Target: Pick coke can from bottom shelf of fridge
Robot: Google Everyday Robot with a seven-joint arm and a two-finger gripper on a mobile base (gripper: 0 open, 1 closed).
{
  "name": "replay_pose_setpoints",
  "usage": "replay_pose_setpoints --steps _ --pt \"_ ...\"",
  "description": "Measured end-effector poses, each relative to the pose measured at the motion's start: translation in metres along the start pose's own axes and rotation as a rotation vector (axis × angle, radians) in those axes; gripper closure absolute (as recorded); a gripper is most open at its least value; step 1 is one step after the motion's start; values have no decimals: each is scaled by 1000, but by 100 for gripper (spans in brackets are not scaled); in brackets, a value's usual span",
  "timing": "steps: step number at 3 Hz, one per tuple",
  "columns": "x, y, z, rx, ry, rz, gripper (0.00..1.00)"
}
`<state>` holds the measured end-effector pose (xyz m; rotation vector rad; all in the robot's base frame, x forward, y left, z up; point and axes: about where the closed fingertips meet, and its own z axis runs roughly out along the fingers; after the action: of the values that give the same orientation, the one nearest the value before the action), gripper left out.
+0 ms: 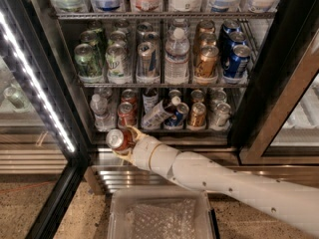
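The fridge (65, 108) stands open in front of me, with its white LED strip on the left. My gripper (124, 142) is shut on a red coke can (117, 139) with a silver top. It holds the can tilted, just in front of the steel front edge of the bottom shelf (164, 131), at its left end. My white arm (219, 178) reaches in from the lower right. More red cans (127, 112) stand on the bottom shelf behind the held can.
A bottle (158, 114) lies tipped over on the bottom shelf among cans and a small water bottle (99, 111). The middle rack (164, 83) holds larger cans and a water bottle. A clear bin (162, 215) sits below the arm. The steel base (114, 176) runs along the bottom.
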<state>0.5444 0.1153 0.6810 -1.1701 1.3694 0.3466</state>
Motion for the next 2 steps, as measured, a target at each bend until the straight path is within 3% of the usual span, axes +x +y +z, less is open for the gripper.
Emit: replay_pose_setpoints --steps 1,2 --pt "-24 30 -38 26 -91 18 100" --pt "-24 11 -62 90 -90 29 100"
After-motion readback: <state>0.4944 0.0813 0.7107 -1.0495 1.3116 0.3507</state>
